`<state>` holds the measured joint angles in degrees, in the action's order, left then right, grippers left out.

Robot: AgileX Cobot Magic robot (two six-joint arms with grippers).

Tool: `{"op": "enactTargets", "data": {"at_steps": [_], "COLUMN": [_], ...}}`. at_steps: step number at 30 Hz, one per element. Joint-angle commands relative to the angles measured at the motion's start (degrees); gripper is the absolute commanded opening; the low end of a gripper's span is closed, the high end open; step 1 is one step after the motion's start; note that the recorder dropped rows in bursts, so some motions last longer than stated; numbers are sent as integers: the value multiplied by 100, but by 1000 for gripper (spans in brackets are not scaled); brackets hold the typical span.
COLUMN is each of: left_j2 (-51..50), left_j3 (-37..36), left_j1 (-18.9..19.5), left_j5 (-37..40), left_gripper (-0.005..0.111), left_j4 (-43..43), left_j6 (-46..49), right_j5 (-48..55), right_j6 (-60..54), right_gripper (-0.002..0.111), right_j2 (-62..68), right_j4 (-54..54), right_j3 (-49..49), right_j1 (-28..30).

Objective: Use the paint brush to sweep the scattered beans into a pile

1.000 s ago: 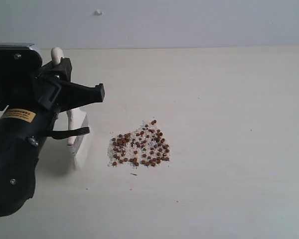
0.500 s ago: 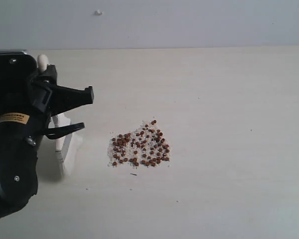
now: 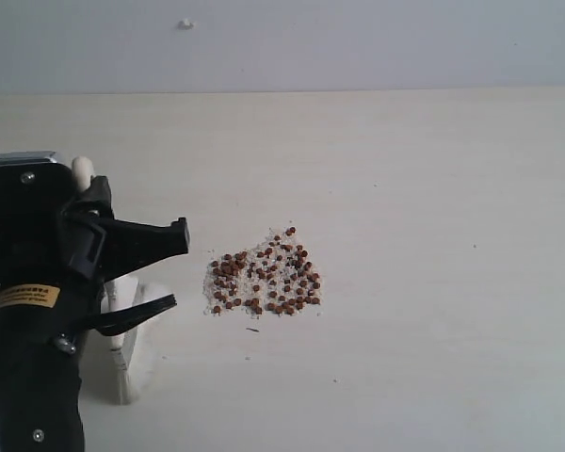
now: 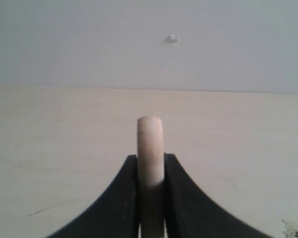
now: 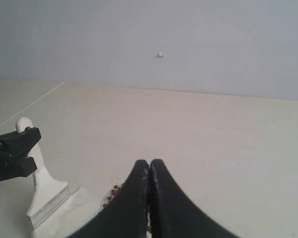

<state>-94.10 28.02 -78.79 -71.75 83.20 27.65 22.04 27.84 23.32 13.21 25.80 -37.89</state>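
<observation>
The beans point(image 3: 264, 278) lie bunched in a pile with whitish crumbs near the middle of the table, and a few of them point(image 5: 111, 196) show beside my right fingers. The paint brush point(image 3: 130, 347) stands upright to the left of the pile, apart from it, with its white bristles on the table. My left gripper point(image 3: 94, 193) is shut on its pale wooden handle point(image 4: 150, 141), whose rounded end sticks out past the fingertips. In the right wrist view the brush point(image 5: 45, 194) and the left gripper point(image 5: 19, 145) are at the left. My right gripper point(image 5: 149, 164) is shut with nothing in it and is outside the exterior view.
The pale table point(image 3: 433, 235) ends at a grey wall with a small white mark point(image 3: 186, 24). The black left arm point(image 3: 28, 377) fills the lower left of the exterior view.
My left gripper has carried the brush left, then toward the near edge of the table, away from the pile. The beans have not moved.
</observation>
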Motion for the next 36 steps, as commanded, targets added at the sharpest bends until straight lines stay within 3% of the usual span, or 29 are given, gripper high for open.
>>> {"op": "enactTargets", "data": {"at_steps": [1, 11, 25, 36], "left_j2": [13, -131, -1439, -1469], "left_j3": [-34, 329, 1479, 2029], "left_j1": [-54, -54, -42, -9], "left_j5": [179, 179, 179, 179], "left_gripper": [0, 0, 0, 0], "left_j4": [572, 49, -248, -462], "left_j6": [-204, -238, -238, 432], "right_j5": [-71, -71, -71, -71], "right_j6": [-7, -7, -7, -7], "right_gripper": [0, 0, 0, 0], "right_j2": [-12, -12, -12, -12], "right_j4": [7, 7, 7, 7], "right_j3": [-23, -23, -23, -23], "right_j1": [-12, -12, -12, -12]}}
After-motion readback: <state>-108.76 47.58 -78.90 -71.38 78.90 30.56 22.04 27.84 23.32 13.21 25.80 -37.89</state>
